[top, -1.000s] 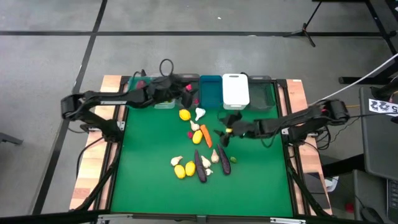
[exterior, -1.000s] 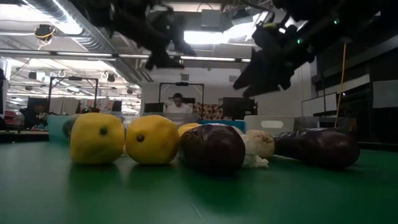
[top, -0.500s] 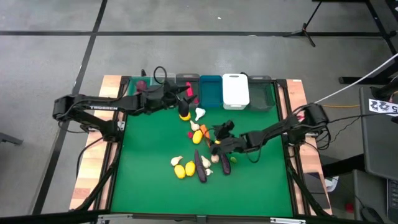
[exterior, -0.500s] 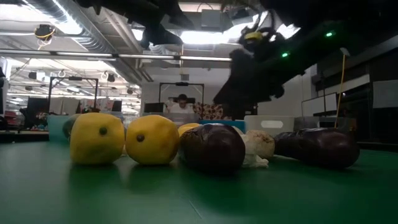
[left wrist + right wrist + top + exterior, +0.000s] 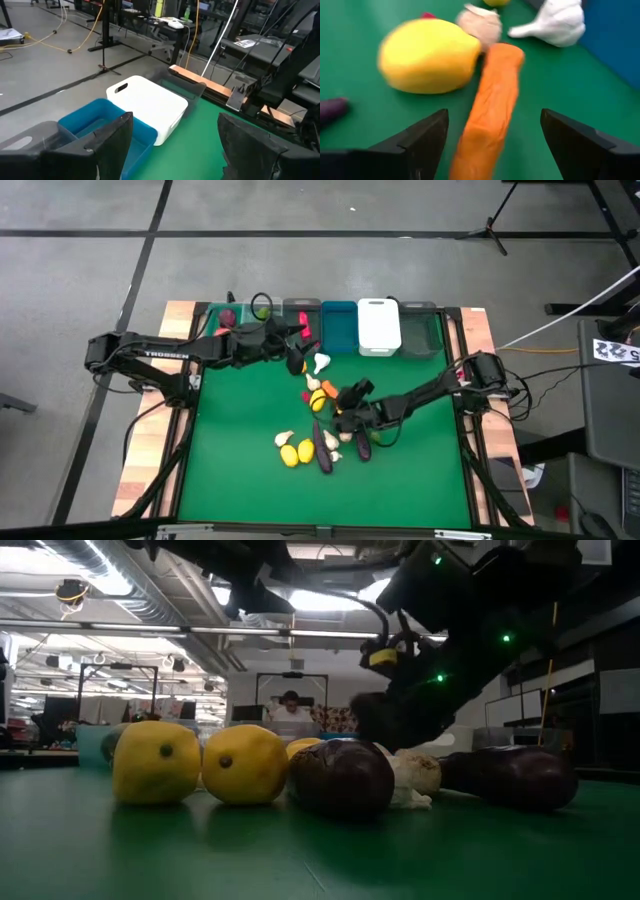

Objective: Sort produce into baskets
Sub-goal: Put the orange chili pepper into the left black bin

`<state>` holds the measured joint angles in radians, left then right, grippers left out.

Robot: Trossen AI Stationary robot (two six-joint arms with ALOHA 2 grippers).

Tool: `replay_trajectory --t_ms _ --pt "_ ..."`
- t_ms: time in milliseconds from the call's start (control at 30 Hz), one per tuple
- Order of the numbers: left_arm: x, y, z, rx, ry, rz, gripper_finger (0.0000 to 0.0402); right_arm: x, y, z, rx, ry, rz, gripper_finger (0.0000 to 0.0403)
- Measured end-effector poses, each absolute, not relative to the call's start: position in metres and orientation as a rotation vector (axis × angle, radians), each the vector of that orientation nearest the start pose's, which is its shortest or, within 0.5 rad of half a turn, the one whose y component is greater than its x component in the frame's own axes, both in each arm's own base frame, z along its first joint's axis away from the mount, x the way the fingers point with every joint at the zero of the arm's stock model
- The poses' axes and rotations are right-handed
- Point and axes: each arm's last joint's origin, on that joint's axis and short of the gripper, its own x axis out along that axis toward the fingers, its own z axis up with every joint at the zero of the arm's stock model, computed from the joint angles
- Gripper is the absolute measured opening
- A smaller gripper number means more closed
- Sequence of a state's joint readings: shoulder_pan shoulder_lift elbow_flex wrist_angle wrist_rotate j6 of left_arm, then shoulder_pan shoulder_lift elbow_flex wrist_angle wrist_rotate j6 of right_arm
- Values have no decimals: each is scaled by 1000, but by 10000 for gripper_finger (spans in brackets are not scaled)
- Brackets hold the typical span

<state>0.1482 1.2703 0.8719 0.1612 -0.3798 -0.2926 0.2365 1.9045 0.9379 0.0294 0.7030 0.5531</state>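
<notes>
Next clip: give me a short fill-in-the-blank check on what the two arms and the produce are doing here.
1. Between the right gripper's open fingers lies an orange ____.
2. Beside it lies a yellow ____.
3. The left gripper looks onto a blue basket and a ____ one.
4. The left gripper's fingers hold ____.

Missing words: carrot; lemon; white; nothing.

Green table (image 5: 230, 450) carries a row of baskets (image 5: 378, 326); loose produce (image 5: 320, 430) lies mid-table.

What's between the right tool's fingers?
In the right wrist view, the orange carrot lies between the open right tool's fingers, not yet gripped.
</notes>
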Motion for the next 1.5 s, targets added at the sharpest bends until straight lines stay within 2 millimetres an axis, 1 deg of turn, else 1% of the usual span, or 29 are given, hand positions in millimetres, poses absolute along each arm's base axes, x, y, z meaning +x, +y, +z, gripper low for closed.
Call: replay_trajectory --t_ms 67,200,267,333,400,633,700,733,900,967,1067,1133,1333,1400,1500 --pt "278 52 294 -255 161 556 285 343 59 112 90 701 -647 314" --pt "278 52 294 -250 161 556 285 345 49 111 159 731 -619 313" --pt "278 52 293 -246 165 556 285 346 44 110 182 752 -609 303" --pt "278 52 293 -245 165 556 285 346 40 110 204 768 -594 282" --pt "278 52 293 -245 169 556 285 347 38 110 225 777 -576 252" --pt "278 52 292 -244 180 558 285 347 39 110 229 785 -553 120" --pt "278 52 293 -246 166 556 285 347 39 110 227 786 -553 88" --pt "278 52 294 -248 156 555 285 347 39 110 227 786 -553 82" --pt "276 52 303 -261 89 547 285 345 38 118 225 775 -561 82" --pt "274 52 309 -266 50 542 285 344 37 128 227 741 -572 87" --pt "268 51 319 -274 -10 533 285 340 36 147 230 690 -590 109" --pt "265 49 326 -277 -51 522 285 336 35 162 225 654 -605 111" --pt "257 38 346 -258 -185 463 285 320 31 220 176 496 -592 86" --pt "256 33 350 -246 -213 421 285 311 29 241 163 434 -585 86" --pt "256 27 355 -236 -250 323 285 298 27 272 155 325 -579 99"
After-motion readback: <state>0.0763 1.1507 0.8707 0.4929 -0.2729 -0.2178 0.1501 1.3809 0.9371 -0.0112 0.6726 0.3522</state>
